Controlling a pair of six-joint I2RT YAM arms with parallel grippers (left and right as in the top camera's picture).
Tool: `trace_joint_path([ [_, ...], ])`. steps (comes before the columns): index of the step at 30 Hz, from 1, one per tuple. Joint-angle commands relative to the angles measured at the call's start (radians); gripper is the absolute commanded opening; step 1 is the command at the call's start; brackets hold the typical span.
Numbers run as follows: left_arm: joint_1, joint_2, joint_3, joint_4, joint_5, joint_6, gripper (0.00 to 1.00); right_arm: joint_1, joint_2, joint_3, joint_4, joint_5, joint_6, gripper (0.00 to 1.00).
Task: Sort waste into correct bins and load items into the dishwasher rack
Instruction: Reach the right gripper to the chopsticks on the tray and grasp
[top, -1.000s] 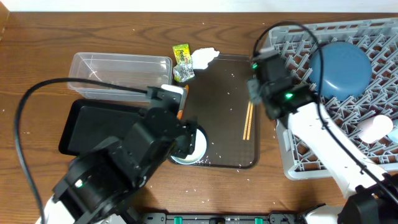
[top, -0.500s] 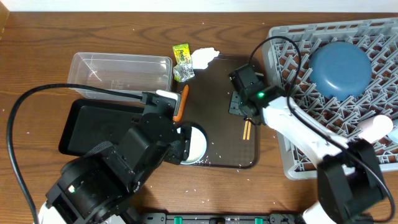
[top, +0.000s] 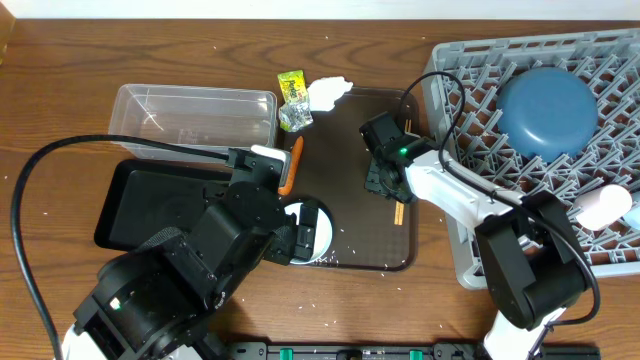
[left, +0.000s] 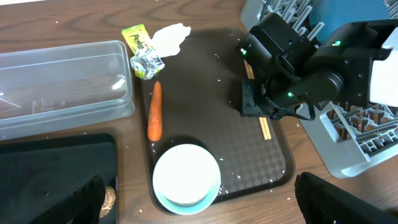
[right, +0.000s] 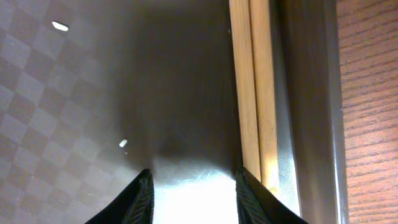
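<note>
Three things look sorted so far: brown lump (left: 109, 198) in the black tray (top: 130, 205), plus blue dish (top: 545, 108) & pink cup (top: 600, 208) in the rack (top: 610, 70). Rest is yet to do, by my read.

L to R:
- Clear tub (top: 190, 115) at far left, looks empty, w/ the black tray just in front of it.
- Left gripper (left: 198, 190) hovers over the white bowl (left: 186, 176). Its fingers (left: 87, 199) are spread wide, nothing betw. them.
- Bowl sits at the front-left corner of the brown tray (top: 350, 140). A pale-blue rim shows under it, maybe the blue cup, can't tell.
- Carrot (left: 155, 111) lies along the tray's left edge. Wrappers (left: 142, 50) & tissue (left: 169, 36) are at its back-left corner.
- Rice grains (right: 60, 25) are scattered over the tray.
- Right gripper (right: 196, 196) is down on the tray by the chopsticks (right: 255, 93). Fingers are part open w/ bare tray betw. them. One tip sits over the sticks' near edge, no pinch seen.
- Sticks lie side by side along the tray's right rim.

Writing: wrapper has print, and the tub has a faint line of small text. Neither is legible.
</note>
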Motion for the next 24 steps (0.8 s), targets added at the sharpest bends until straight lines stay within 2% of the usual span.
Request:
trace_joint_path([
  [1,0.002,-0.002,0.013,-0.002,0.002,0.006,0.98,-0.002,0.006,0.001,-0.010,0.025,0.016,0.38],
  [3,0.002,-0.002,0.013,-0.002,0.003,0.006,0.98,-0.004,0.002,0.001,-0.010,0.021,0.005,0.40],
  [9,0.002,-0.002,0.013,-0.002,0.002,0.006,0.98,-0.014,-0.026,0.002,0.044,-0.033,-0.189,0.40],
  [24,0.002,-0.002,0.013,-0.002,0.002,0.006,0.98,-0.053,-0.028,0.001,-0.014,0.016,-0.200,0.41],
])
